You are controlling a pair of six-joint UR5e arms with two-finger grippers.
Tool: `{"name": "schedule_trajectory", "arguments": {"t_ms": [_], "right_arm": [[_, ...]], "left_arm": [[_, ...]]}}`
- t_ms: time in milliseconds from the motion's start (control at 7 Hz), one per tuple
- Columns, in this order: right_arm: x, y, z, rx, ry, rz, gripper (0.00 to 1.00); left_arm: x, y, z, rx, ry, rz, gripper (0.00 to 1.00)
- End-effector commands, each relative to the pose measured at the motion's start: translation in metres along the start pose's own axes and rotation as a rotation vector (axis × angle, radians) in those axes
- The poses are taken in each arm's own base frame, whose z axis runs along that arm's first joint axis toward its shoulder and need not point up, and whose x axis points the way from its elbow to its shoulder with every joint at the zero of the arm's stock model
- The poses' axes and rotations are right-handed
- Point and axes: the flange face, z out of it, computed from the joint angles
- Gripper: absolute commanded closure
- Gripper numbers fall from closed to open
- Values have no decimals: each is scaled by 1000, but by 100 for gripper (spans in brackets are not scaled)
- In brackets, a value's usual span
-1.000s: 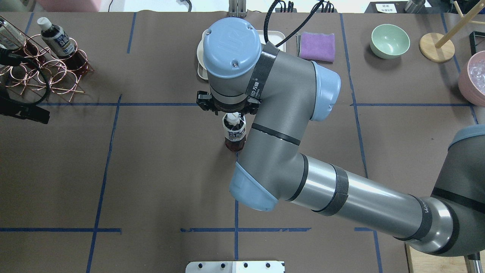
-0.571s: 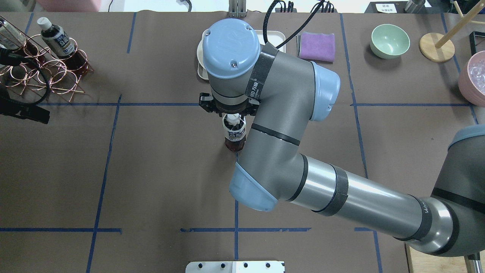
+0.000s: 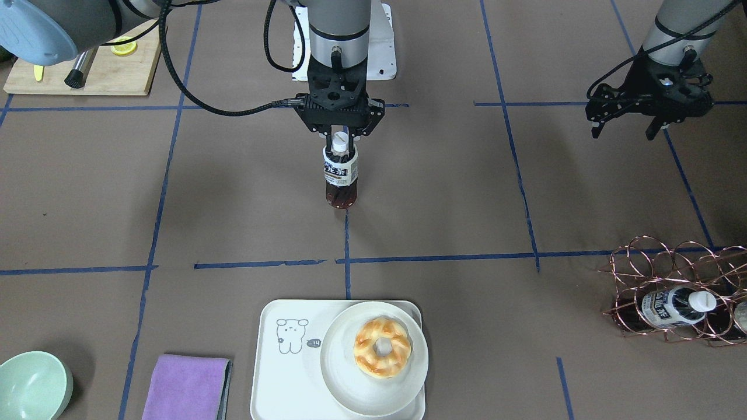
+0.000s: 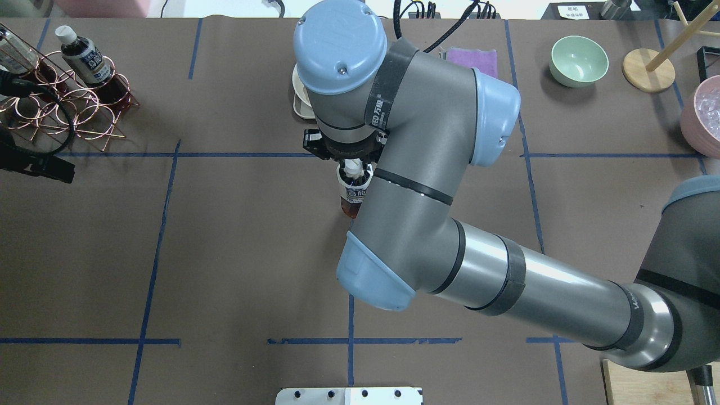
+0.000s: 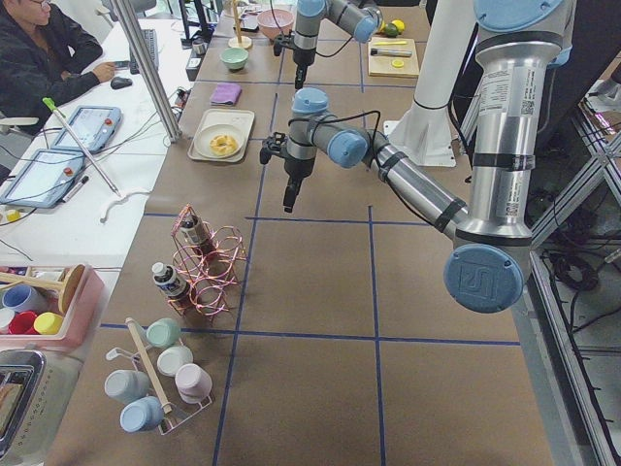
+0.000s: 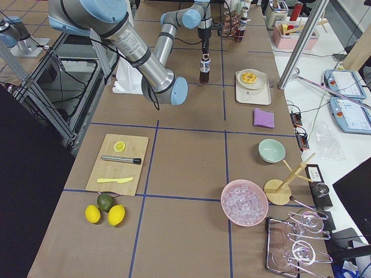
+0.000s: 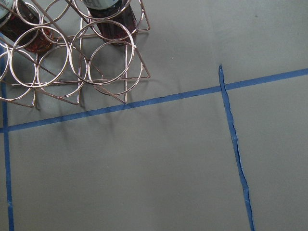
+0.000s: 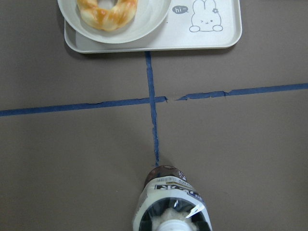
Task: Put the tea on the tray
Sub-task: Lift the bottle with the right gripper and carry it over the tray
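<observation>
We find the right gripper (image 3: 340,135) clamped on the neck of the tea (image 3: 340,175), which hangs upright at mid-table; a top grip suits an upright set-down. Beyond lies open paper; then the tray (image 3: 280,373), bare at its bunny end only, since the plate (image 3: 344,385) fills the rest; the left gripper (image 3: 622,129) stands spread and empty, well aside.

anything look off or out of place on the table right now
Nothing spilled or broken. Two small things: the round plate with the doughnut sits at one end of the tray, its edge overhanging the rim, and the blue tape before the tray is torn and ragged. The tea is upright in the right gripper.
</observation>
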Motion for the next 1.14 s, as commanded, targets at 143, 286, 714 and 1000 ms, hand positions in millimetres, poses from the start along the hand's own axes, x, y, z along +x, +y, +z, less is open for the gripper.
{"name": "schedule_trajectory", "arguments": {"t_ms": [143, 286, 714, 1000], "right_arm": [[47, -110, -12, 118, 0, 10, 100], [55, -146, 8, 136, -17, 27, 100], [103, -230, 34, 129, -6, -5, 100], [103, -251, 59, 136, -34, -9, 100]], "left_arm": [[0, -1, -1, 3, 0, 1, 0], [1, -1, -1, 4, 1, 1, 0], [2, -5, -7, 17, 7, 0, 0], [1, -5, -21, 37, 22, -2, 0]]}}
